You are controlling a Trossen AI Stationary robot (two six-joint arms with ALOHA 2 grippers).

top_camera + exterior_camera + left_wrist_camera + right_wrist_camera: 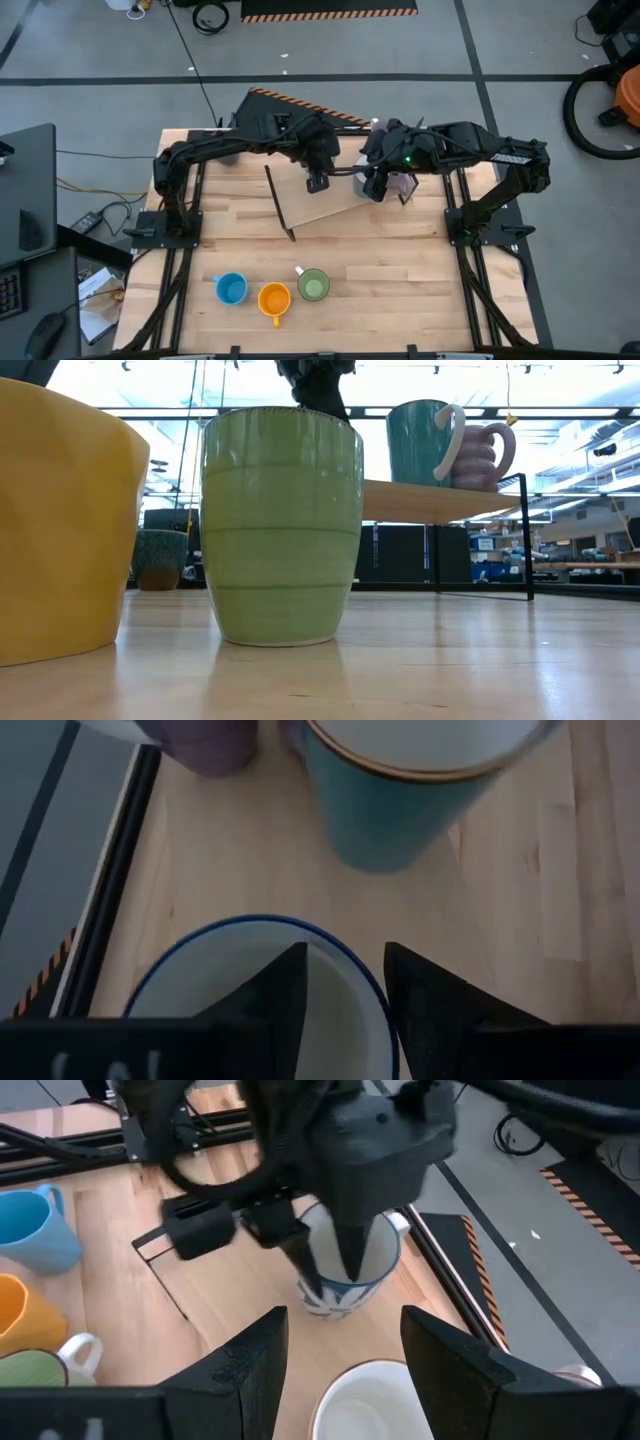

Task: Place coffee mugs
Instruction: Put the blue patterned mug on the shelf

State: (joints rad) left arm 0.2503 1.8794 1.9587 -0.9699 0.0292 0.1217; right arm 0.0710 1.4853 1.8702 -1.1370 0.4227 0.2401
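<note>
A raised wooden shelf (325,212) stands at the table's far middle. On it are a teal mug with a white handle (420,442) and a lilac ribbed mug (488,458). My left gripper (345,948) is on a white mug with a blue rim and blue pattern (348,1285) over the shelf. My right gripper (345,1315) is open above the teal mug (375,1400), its fingers spread less wide than the mug and touching nothing. Blue (231,289), orange (274,298) and green (313,285) mugs stand upright on their bases near the table's near edge. My left gripper is part open around the white-and-blue mug's rim wall (372,992). One finger (285,985) is inside the mug and the other (430,1000) is outside. The fingers come from above, pointing down. The mug is upright; its base (330,1308) is at the shelf board, touching or not I cannot tell.
A dark mug (160,558) stands farther back on the table in the low view. The shelf's black frame legs (280,205) stand on the table. Bare wood lies between the shelf and the three near mugs.
</note>
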